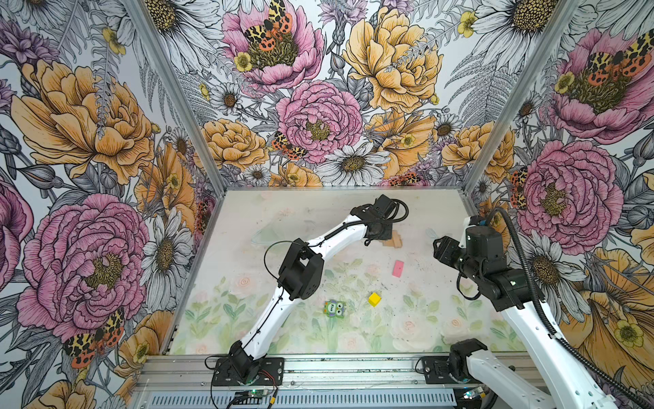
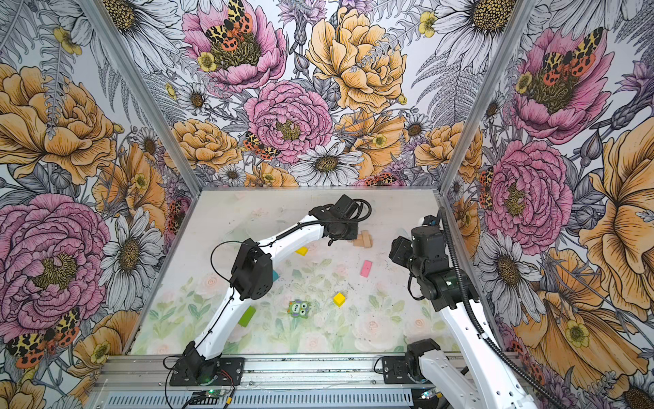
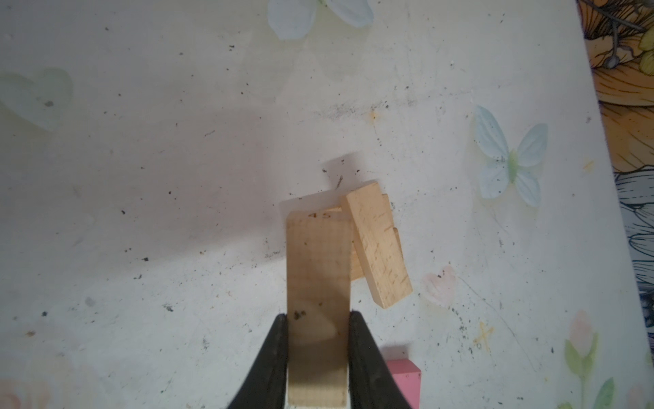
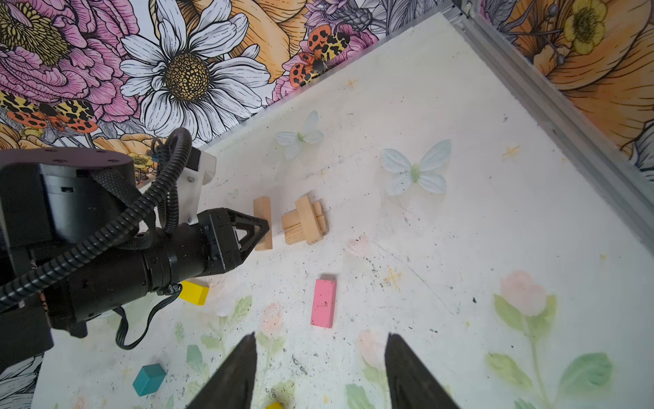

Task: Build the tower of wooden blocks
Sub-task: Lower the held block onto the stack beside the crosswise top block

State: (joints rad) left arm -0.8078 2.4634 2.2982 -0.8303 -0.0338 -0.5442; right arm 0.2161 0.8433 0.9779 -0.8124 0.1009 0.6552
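The table (image 1: pixel 424 219) carries everything, and the left arm (image 1: pixel 300 269) reaches across it to its far middle. There the tower (image 4: pixel 306 221) stands, so far only a low stack of plain tan wood: two bars side by side with a top bar (image 3: pixel 378 244) laid across them.

The left hand (image 3: pixel 318 315) is closed tight on about the middle of another tan bar (image 3: pixel 316 262). In the right wrist view this held bar hangs just beside the tower with a narrow gap, on the side facing the left arm. Its long axis runs nearly along that of the top bar, a little slanted from it. The lower pair has bare wood on that same near side. To my eye the next move is a short shift sideways over that bare part, then a small turn to square the two up. How high the held bar hangs against the top layer I cannot tell.

The right hand (image 4: pixel 320 340) hangs well apart by the right edge, about half open and holding nothing, so the left one is far nearer.

Loose on the table are a pink block (image 1: pixel 398 268), a lime-green block (image 2: pixel 246 316), an owl block (image 1: pixel 334 307), a yellow cube (image 1: pixel 374 299) and a teal cube (image 4: pixel 148 379).
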